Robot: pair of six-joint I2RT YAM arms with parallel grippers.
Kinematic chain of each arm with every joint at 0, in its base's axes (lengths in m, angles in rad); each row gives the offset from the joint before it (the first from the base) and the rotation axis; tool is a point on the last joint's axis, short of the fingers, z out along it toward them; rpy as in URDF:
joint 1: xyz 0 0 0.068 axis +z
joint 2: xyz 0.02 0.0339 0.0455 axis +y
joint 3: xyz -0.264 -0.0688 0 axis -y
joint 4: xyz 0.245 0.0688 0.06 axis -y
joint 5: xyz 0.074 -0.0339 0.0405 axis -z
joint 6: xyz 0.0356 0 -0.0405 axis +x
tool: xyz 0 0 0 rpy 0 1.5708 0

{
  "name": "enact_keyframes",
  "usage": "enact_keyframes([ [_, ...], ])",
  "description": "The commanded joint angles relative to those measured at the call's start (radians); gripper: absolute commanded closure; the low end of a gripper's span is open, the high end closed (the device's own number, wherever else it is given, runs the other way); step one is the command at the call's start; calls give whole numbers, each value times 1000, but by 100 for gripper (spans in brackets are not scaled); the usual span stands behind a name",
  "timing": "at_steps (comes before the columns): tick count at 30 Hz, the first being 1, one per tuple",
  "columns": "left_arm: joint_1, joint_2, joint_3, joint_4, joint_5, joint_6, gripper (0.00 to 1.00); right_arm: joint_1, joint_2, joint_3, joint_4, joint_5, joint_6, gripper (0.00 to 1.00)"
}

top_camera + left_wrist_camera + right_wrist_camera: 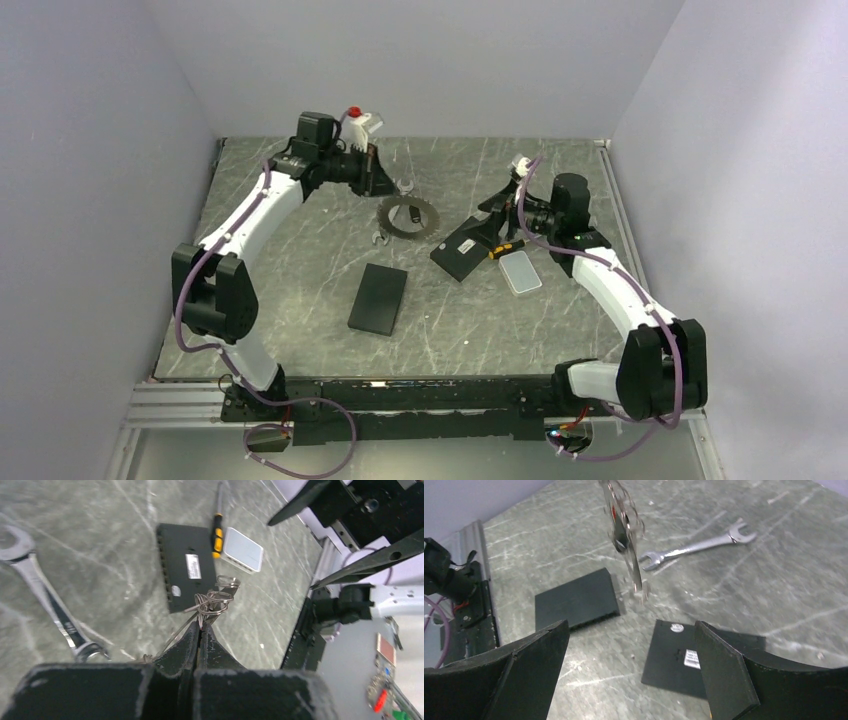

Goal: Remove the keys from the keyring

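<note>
My left gripper (379, 181) is shut on the thin wire keyring (411, 216) and holds it above the table at the back middle. In the left wrist view the fingertips (200, 626) pinch the wire, with small split rings (216, 600) bunched just past them. In the right wrist view the keys (625, 535) hang as a blurred bunch from the top edge, with a small red piece (613, 511) among them. My right gripper (497, 226) is open and empty, its jaws wide apart (631, 645), to the right of the keys and apart from them.
A silver wrench (381, 237) lies under the ring; it also shows in the left wrist view (45, 600) and the right wrist view (699, 545). A black labelled box (463, 252), a screwdriver (505, 248) and a white box (520, 272) lie under my right gripper. Another black box (378, 298) lies mid-table.
</note>
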Motion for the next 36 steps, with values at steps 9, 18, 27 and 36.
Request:
enact_keyframes([
  [9, -154, -12, 76, -64, 167, 10, 100, 88, 8, -75, 174, -20, -15, 0],
  [18, -177, -2, 76, -55, 240, -13, 100, 101, 17, -97, 190, -53, -32, 11],
  [27, -178, 13, 93, -23, 197, -66, 100, 107, 39, -145, 332, -142, 133, 82],
  [36, -156, 36, 132, -52, -76, -8, 41, 80, 128, -142, 487, -77, 509, 100],
])
